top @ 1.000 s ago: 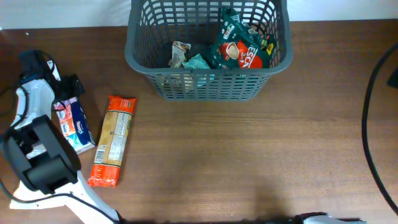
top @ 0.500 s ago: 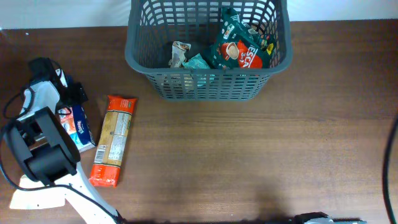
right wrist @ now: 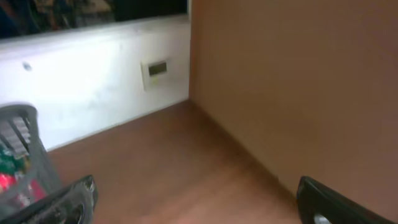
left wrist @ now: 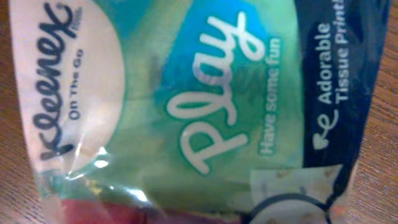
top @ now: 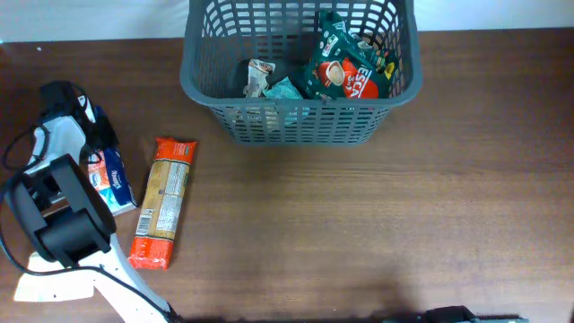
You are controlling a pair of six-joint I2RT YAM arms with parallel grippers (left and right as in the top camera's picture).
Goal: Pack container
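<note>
The container (top: 300,126), a dark grey slotted basket, stands at the table's far edge, and its corner shows in the right wrist view (right wrist: 25,143). Inside lie a green and red coffee packet (top: 345,67), a small crumpled packet (top: 260,76) and a teal packet (top: 285,88). At the left lies a Kleenex tissue packet (top: 112,184). My left gripper (top: 90,135) is down over its far end. The packet (left wrist: 199,106) fills the left wrist view and hides the fingers. My right gripper (right wrist: 202,205) is open and holds nothing.
A long orange pasta packet (top: 161,202) lies just right of the tissue packet, running near to far. A white wall (right wrist: 93,87) and a brown panel (right wrist: 292,74) border the table on the right gripper's side. Part of the right arm's base (top: 448,315) shows at the near edge.
My left gripper has dropped onto the tissue packet's far end and its fingers have drawn inward around it. The packets and the basket have stayed put.
</note>
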